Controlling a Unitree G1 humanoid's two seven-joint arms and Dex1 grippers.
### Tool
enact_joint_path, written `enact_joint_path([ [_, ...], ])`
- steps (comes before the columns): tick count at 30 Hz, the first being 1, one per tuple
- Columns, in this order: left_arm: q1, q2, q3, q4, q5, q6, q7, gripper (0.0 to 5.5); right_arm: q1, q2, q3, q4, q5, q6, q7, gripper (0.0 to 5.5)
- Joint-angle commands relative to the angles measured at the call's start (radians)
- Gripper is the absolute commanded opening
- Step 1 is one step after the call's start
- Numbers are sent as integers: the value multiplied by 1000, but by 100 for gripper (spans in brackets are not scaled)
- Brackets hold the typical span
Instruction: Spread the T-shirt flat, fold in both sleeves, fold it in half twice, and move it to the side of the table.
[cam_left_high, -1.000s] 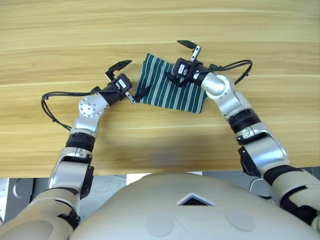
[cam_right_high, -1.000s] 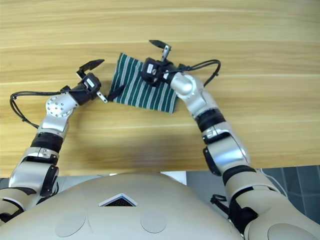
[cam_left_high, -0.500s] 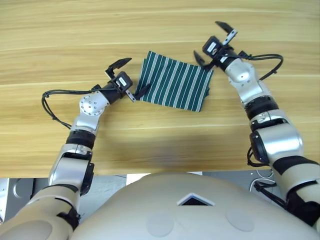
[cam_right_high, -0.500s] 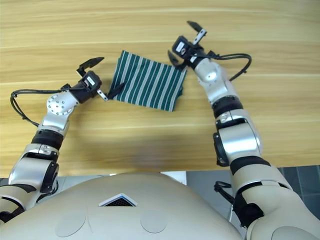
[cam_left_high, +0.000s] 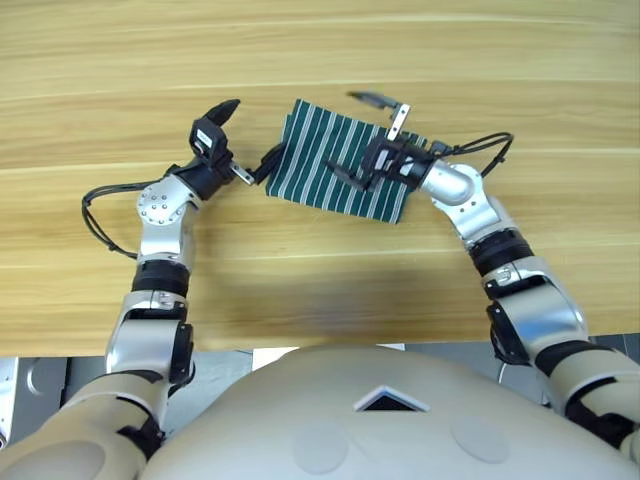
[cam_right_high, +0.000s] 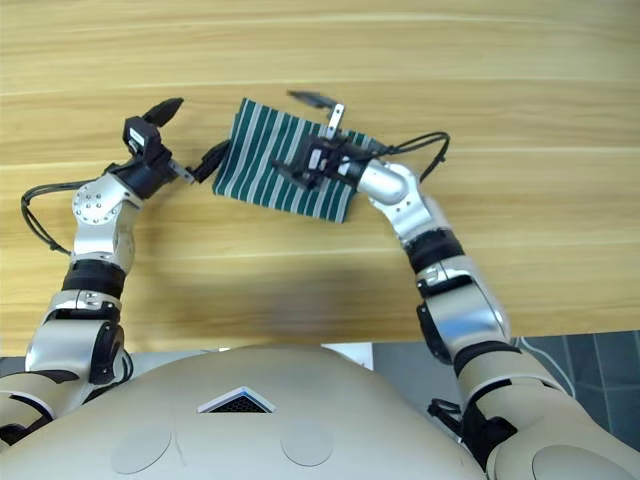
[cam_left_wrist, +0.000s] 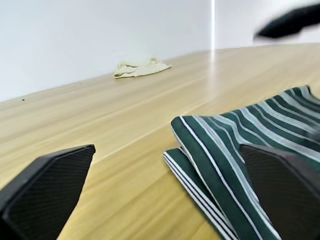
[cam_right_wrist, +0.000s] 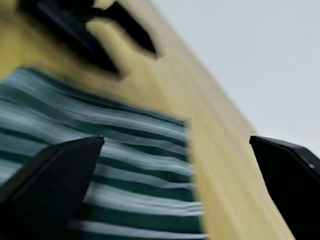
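On the wooden table (cam_left_high: 540, 60), near its middle, the T-shirt (cam_left_high: 312, 160) lies folded into a compact, layered rectangle, green with thin white stripes, and sits slightly askew to the table's planks. In the left wrist view its stacked edges show at the near corner, one layer lying over another.

The left gripper (cam_left_high: 246, 135) sits just off the shirt's left edge with its two fingers (cam_left_wrist: 47, 175) spread wide. One fingertip points away over bare wood, and the other reaches to the hem of the cloth. Whether that tip touches the fabric cannot be told. It pinches nothing.

The right gripper (cam_left_high: 358, 138) hangs over the right half of the shirt, its fingers also spread wide apart. One finger lies toward the far edge of the cloth and the other over the middle stripes. No fabric is caught between them, and contact with the cloth cannot be judged.

Far off on the table, well apart from the shirt, a crumpled cream cloth (cam_left_wrist: 141, 67) lies near the wall.
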Motion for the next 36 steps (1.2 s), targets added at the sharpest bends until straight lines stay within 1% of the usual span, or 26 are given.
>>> enact_joint_path([
  [1, -6, -14, 28, -20, -19, 26, -9, 537, -76, -24, 60, 235, -174, 152, -178, 540],
  [3, -9, -23, 56, -38, -58, 46, -16, 537, -127, -27, 50, 364, -192, 266, -307, 540],
  [6, -19, -32, 87, -35, -88, 60, -13, 537, -179, -58, -63, 507, -93, 432, -451, 540],
  [8, -24, -38, 94, -17, -82, 58, -5, 537, -186, -90, -128, 555, -44, 494, -513, 540],
  [10, -22, -44, 118, 19, -63, 50, 42, 537, -193, -124, -184, 589, -7, 553, -575, 540],
  [13, -54, -52, 143, 122, -27, 40, 126, 537, -166, -179, -250, 611, 32, 596, -620, 540],
  [15, -79, -56, 156, 196, -6, 18, 176, 537, -145, -209, -268, 615, 34, 607, -636, 540],
  [19, -105, -66, 175, 295, 17, -23, 225, 537, -105, -266, -306, 615, 53, 601, -607, 540],
  [23, -131, -75, 172, 377, 51, -64, 258, 537, -92, -311, -328, 593, 60, 536, -585, 540],
  [25, -143, -79, 178, 405, 58, -81, 272, 537, -96, -330, -340, 567, 67, 473, -604, 540],
  [28, -177, -77, 223, 416, 96, -241, 474, 537, -114, -373, -424, 481, 113, 288, -776, 540],
  [30, -200, -84, 243, 402, 103, -323, 528, 537, -101, -385, -477, 399, 135, 154, -847, 540],
  [33, -231, -106, 258, 414, 89, -380, 533, 537, -59, -362, -519, 231, 166, -2, -848, 540],
  [36, -276, -134, 282, 486, 64, -335, 535, 537, -29, -297, -509, 25, 184, -68, -803, 540],
])
